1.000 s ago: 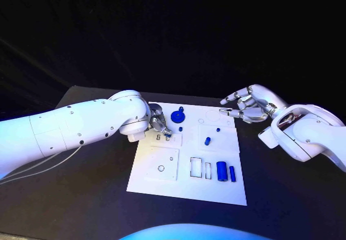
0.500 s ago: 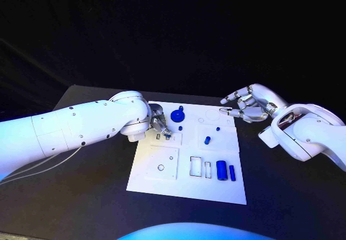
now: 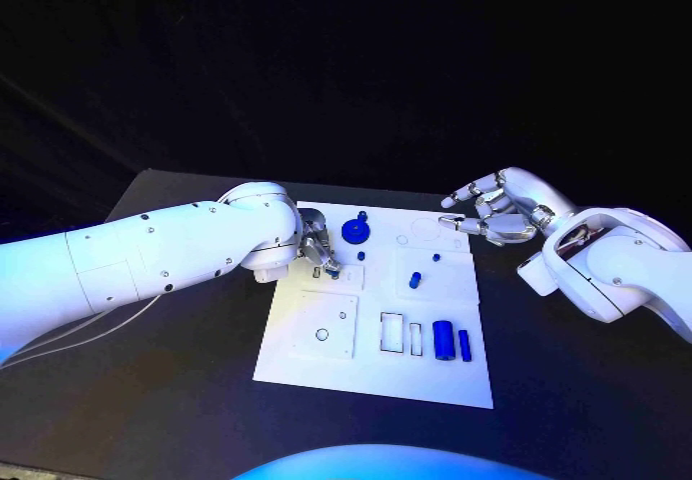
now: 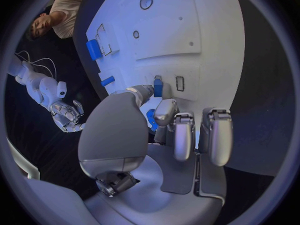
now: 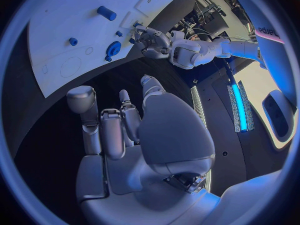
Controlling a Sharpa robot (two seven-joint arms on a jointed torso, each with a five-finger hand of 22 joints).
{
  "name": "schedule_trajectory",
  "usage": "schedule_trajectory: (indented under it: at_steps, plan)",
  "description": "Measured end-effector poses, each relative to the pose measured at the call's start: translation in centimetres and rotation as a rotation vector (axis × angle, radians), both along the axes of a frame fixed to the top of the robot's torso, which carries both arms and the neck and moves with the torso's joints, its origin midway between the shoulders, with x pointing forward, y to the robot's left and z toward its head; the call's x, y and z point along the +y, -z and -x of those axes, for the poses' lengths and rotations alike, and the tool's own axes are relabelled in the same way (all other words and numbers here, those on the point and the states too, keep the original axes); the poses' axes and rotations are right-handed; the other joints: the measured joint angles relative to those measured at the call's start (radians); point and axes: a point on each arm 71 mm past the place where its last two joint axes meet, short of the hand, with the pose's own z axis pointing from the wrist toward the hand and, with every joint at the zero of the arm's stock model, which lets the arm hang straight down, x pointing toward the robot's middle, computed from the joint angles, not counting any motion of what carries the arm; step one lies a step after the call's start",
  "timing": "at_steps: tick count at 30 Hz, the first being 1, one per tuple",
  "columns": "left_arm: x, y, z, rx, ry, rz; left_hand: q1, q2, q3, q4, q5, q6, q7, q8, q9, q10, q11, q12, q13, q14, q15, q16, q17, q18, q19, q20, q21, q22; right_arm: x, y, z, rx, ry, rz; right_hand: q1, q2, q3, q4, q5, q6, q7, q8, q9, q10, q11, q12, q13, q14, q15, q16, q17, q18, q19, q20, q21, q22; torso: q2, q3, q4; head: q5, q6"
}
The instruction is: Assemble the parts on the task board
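The white task board (image 3: pixel 378 365) lies mid-table. On it are a round blue disc (image 3: pixel 355 235), a small blue part (image 3: pixel 361 257), a blue peg (image 3: pixel 414 281), a blue cylinder (image 3: pixel 443 338) and a thin blue bar (image 3: pixel 464 345). My left hand (image 3: pixel 320 250) hovers low over the board's far left part, fingers curled down. Its thumb tip (image 4: pixel 145 91) sits right beside the small blue part (image 4: pixel 158 87); contact is unclear. My right hand (image 3: pixel 490 215) hangs above the board's far right corner, fingers apart and holding nothing (image 5: pixel 144 130).
Empty rectangular slots (image 3: pixel 392 333) and a round hole (image 3: pixel 322 335) mark the board's near half. Black table (image 3: pixel 159 340) surrounds the board. My left arm (image 3: pixel 144 260) lies across the table's left side.
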Motion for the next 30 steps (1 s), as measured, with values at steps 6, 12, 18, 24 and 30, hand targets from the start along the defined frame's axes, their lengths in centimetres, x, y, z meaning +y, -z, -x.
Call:
schedule_trajectory:
  at_steps: [6, 12, 18, 24, 30]
  plan:
    - [-0.01, 0.01, 0.02, 0.003, 0.008, -0.008, -0.008, -0.006, 0.006, -0.006, 0.0, 0.0, 0.0, 0.001, 0.006, 0.002, -0.002, 0.0, 0.002, 0.0, 0.0, 0.0, 0.0, 0.0, 0.0, 0.0, 0.0, 0.0, -0.02, 0.01, 0.02, 0.0, 0.0, 0.0, 0.0, 0.0, 0.0, 0.0, 0.0, 0.0, 0.0, 0.0, 0.0, 0.0, 0.0, 0.0, 0.0, 0.0, 0.0, 0.0, 0.0, 0.0, 0.0, 0.0, 0.0, 0.0, 0.0, 0.0005, 0.0006, 0.0, -0.001]
    - [-0.07, 0.06, 0.1, 0.01, 0.019, -0.016, -0.017, -0.005, 0.014, -0.014, 0.0, 0.0, 0.0, 0.006, 0.011, 0.003, -0.003, 0.0, 0.002, 0.004, -0.004, 0.0, 0.0, 0.0, 0.004, -0.004, 0.0, 0.0, -0.03, 0.02, 0.03, 0.001, 0.0, 0.0, 0.0, 0.0, 0.0, 0.0, 0.0, 0.0, 0.0, 0.0, 0.0, 0.0, 0.0, 0.0, 0.0, 0.0, 0.0, 0.0, 0.0, 0.0, 0.0, 0.0, 0.0, 0.0, 0.0, 0.0005, 0.0006, -0.001, -0.003]
    - [-0.12, 0.05, 0.14, 0.01, 0.027, -0.023, -0.018, -0.006, 0.016, -0.016, -0.002, 0.0, 0.0, 0.006, 0.011, 0.003, -0.003, 0.0, 0.002, 0.004, -0.004, 0.0, 0.0, 0.0, 0.004, -0.004, 0.0, 0.0, -0.02, 0.03, 0.03, 0.001, 0.0, 0.0, 0.0, 0.0, 0.0, 0.0, 0.0, 0.0, 0.0, 0.0, 0.0, 0.0, 0.0, 0.0, 0.0, 0.0, 0.0, 0.0, 0.0, 0.0, 0.0, 0.0, 0.0, 0.0, 0.0, 0.0005, 0.0005, -0.001, -0.004]
    - [-0.18, 0.03, 0.14, 0.009, 0.032, -0.028, -0.035, -0.005, 0.023, -0.022, -0.003, 0.0, 0.0, 0.011, 0.017, 0.003, -0.003, 0.0, 0.002, 0.0, -0.007, 0.0, 0.0, 0.0, 0.0, -0.007, 0.0, 0.0, -0.01, 0.04, 0.03, 0.002, -0.001, 0.0, 0.0, 0.0, 0.0, 0.0, 0.0, 0.0, 0.0, 0.0, 0.0, 0.0, 0.0, 0.0, 0.0, 0.0, 0.0, 0.0, 0.0, 0.0, 0.0, 0.0, 0.0, 0.0, 0.0, 0.0005, 0.0003, -0.002, -0.005]
    - [-0.3, 0.05, 0.11, 0.007, 0.035, -0.031, -0.05, -0.006, 0.036, -0.045, -0.005, 0.0, 0.0, 0.011, 0.021, 0.007, -0.007, 0.0, 0.002, 0.0, -0.007, 0.0, 0.0, 0.0, 0.0, -0.007, 0.0, 0.0, 0.01, 0.05, 0.03, 0.002, -0.001, 0.0, 0.0, 0.0, 0.0, 0.0, 0.0, 0.0, 0.0, 0.0, 0.0, 0.0, 0.0, 0.0, 0.0, 0.0, 0.0, 0.0, 0.0, 0.0, 0.0, 0.0, 0.0, 0.0, 0.0, 0.0005, 0.0002, -0.002, -0.005]
